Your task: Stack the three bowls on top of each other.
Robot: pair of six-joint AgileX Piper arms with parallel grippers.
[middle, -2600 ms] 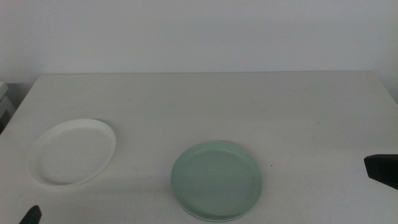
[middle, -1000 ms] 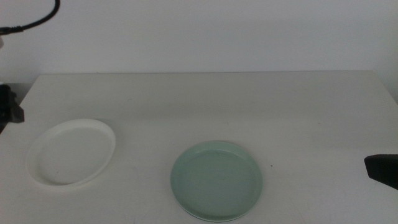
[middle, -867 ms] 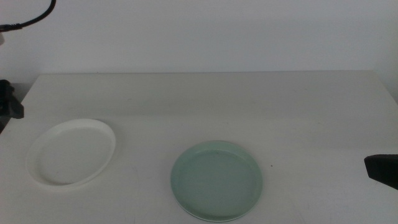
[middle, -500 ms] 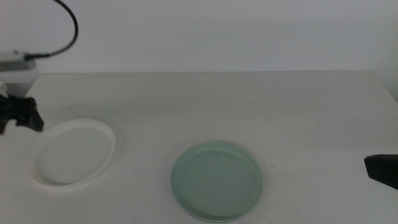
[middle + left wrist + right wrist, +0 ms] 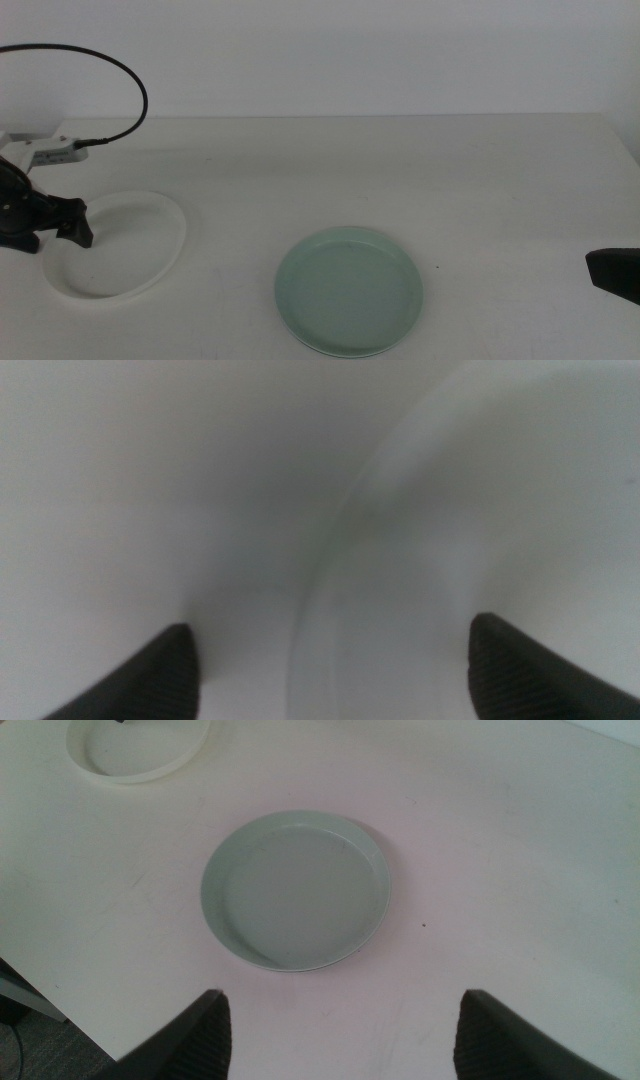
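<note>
The white bowl (image 5: pixel 125 245) lies at the table's left. My left gripper (image 5: pixel 48 232) is low over its left rim, jaws open. In the left wrist view the left gripper (image 5: pixel 330 660) straddles the white bowl's rim (image 5: pixel 330 550), holding nothing. The mint green bowl (image 5: pixel 348 290) lies at the front middle; it also shows in the right wrist view (image 5: pixel 295 890). A thin pale rim (image 5: pixel 335 350) shows under its near edge; the grey bowl is otherwise hidden. My right gripper (image 5: pixel 612 272) waits at the right edge, open and empty (image 5: pixel 340 1015).
The table (image 5: pixel 400 170) is white and bare toward the back and right. The left arm's black cable (image 5: pixel 135 75) arches above the table's left end. The table's near edge shows in the right wrist view (image 5: pixel 60 990).
My left arm has come in from the left edge and moved down to the white bowl's left rim. The bowls and the right gripper have not moved.
</note>
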